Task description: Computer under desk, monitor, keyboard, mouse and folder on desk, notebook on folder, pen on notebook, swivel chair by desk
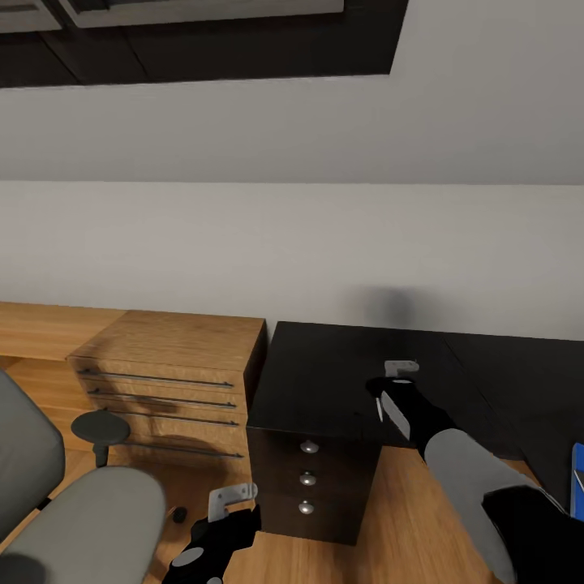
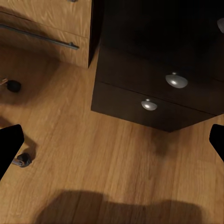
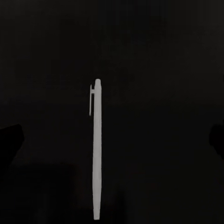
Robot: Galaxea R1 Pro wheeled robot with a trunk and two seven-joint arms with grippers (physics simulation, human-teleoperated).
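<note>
The pen lay flat on the black top of the table, a pale stick with its clip near one end, seen in the middle of the right wrist view. In the head view it showed as a thin pale sliver just left of the right gripper, low and right of centre in the frame. The right gripper hovered over it with its jaws apart, their dark tips at the two side edges of the wrist view and the pen between them, untouched.

The step in hand looked to be picking up the pen. To do it well, the gripper would need to come straight down with the pen kept centred between the jaws, closing across the thin shaft rather than along it, and low enough to catch so slim a thing without scraping the tabletop.

A bright blue edge, probably the folder, showed at the right border of the head view. The swivel chair filled the lower left corner, in front of a light-wood cabinet. The left gripper hung low beside the table's drawer unit, jaws apart and empty above the wooden floor.
</note>
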